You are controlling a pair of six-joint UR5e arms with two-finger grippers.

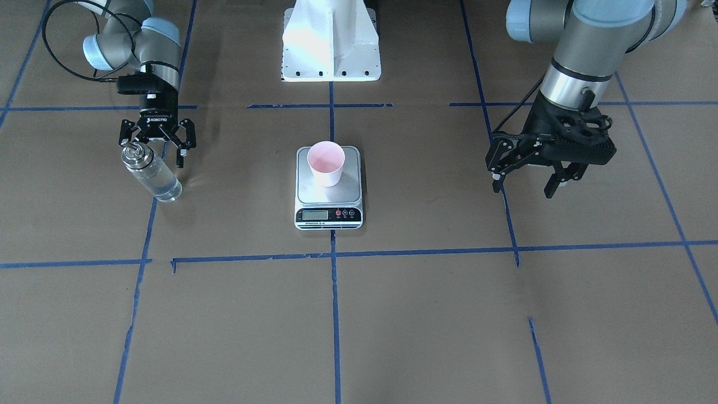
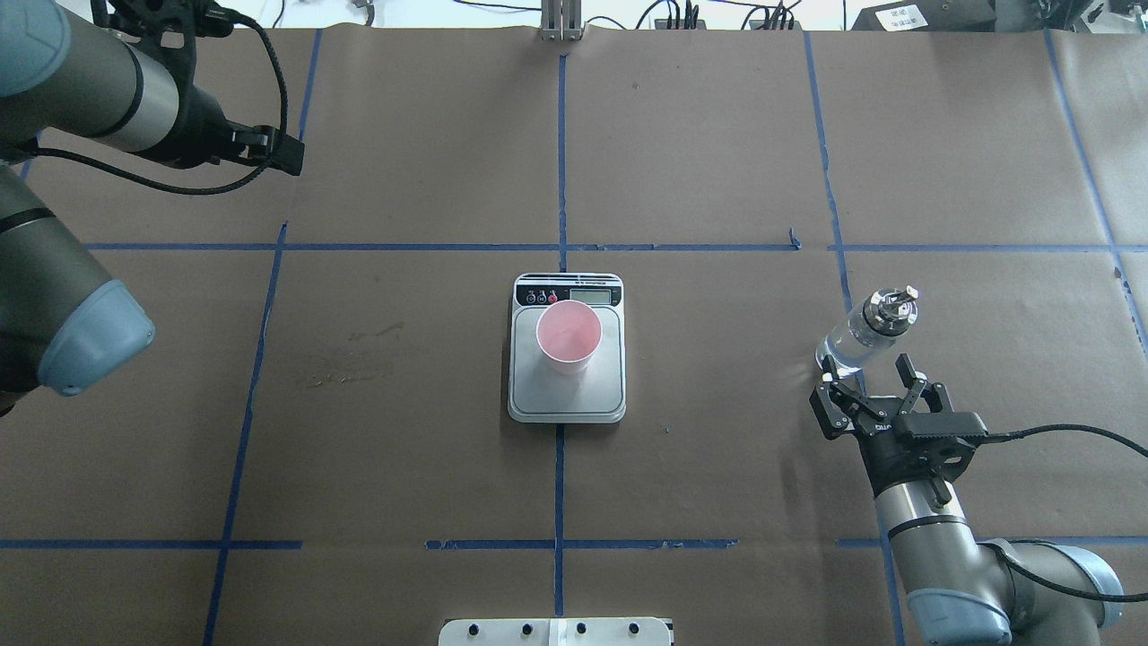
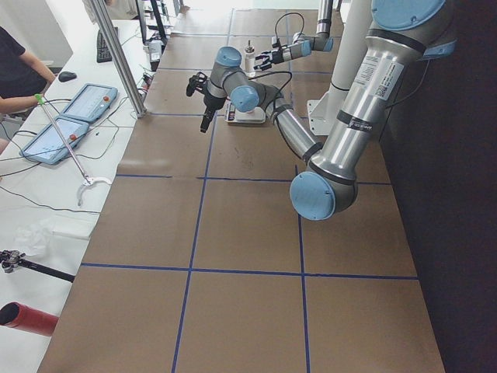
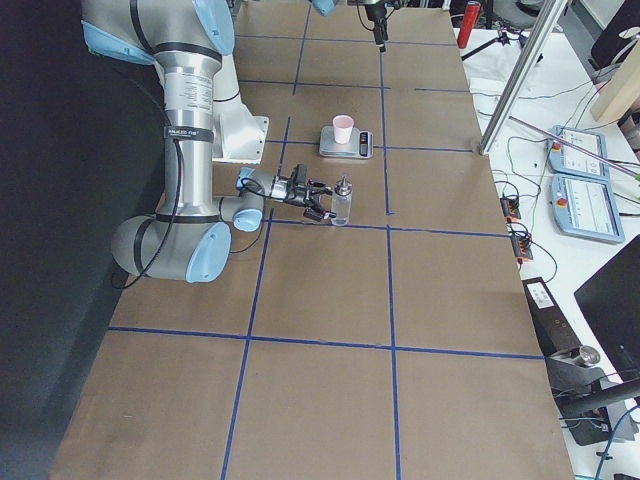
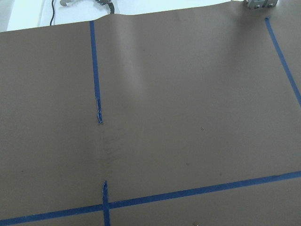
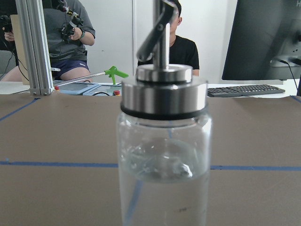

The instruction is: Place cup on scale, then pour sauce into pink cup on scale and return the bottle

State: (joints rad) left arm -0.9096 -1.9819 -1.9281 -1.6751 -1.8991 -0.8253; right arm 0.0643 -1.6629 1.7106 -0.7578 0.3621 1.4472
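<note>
The pink-lined paper cup stands upright on the steel plate of the scale at the table's centre; both also show in the overhead view, the cup and the scale. The clear glass bottle with its silver cap stands upright on the table on my right side, and it fills the right wrist view. My right gripper is open, low, just behind the bottle on the robot's side, and holds nothing. My left gripper is open and empty, raised above the table far to my left.
Brown paper with blue tape lines covers the table. The robot's white base stands behind the scale. Operators, tablets and a keyboard are beyond the table's far edge. The left wrist view shows mostly paper and tape.
</note>
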